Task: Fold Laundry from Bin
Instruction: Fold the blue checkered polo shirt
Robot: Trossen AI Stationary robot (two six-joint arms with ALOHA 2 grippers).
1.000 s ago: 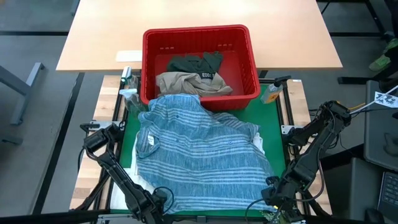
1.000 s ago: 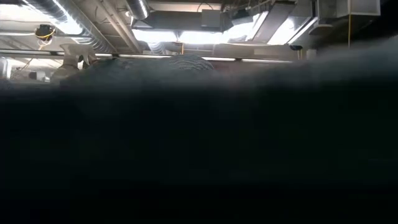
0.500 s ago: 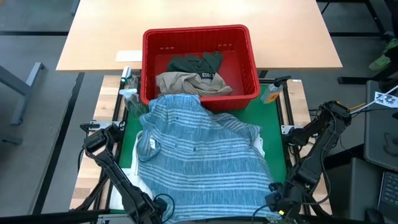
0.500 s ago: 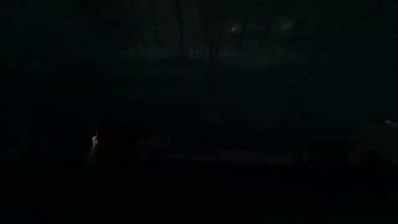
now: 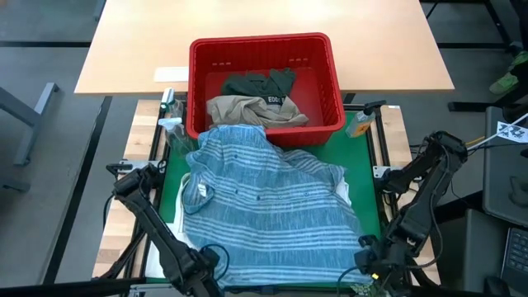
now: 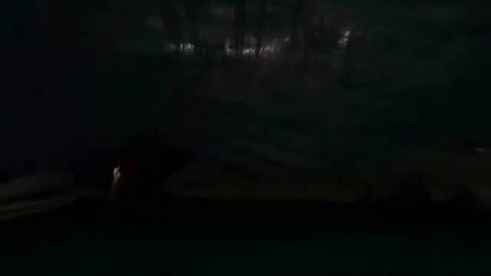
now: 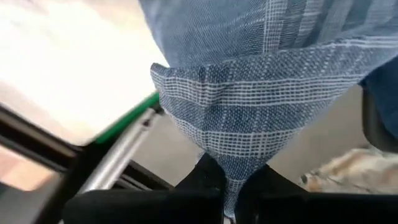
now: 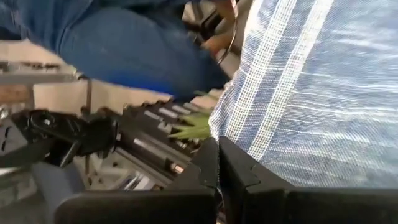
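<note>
Pinching the two near corners of the striped shirt point(image 5: 268, 210) at the frame's bottom, the left gripper point(image 5: 200, 276) and right gripper point(image 5: 375, 266) stand clamped on cloth, seemingly to spread it flat below the red bin point(image 5: 266, 87).

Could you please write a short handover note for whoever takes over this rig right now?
Left gripper: shut on the near left corner of the blue-and-white striped shirt.
Right gripper: shut on the shirt's near right corner.
Shirt: spread over the green mat, with its far end lying over the near rim of the red bin.
Bin: at the far edge of the mat, holding a tan garment and a dark green garment.
Done: the shirt is out of the bin and laid out.
Left: no fold is made yet; two garments wait in the bin.
</note>
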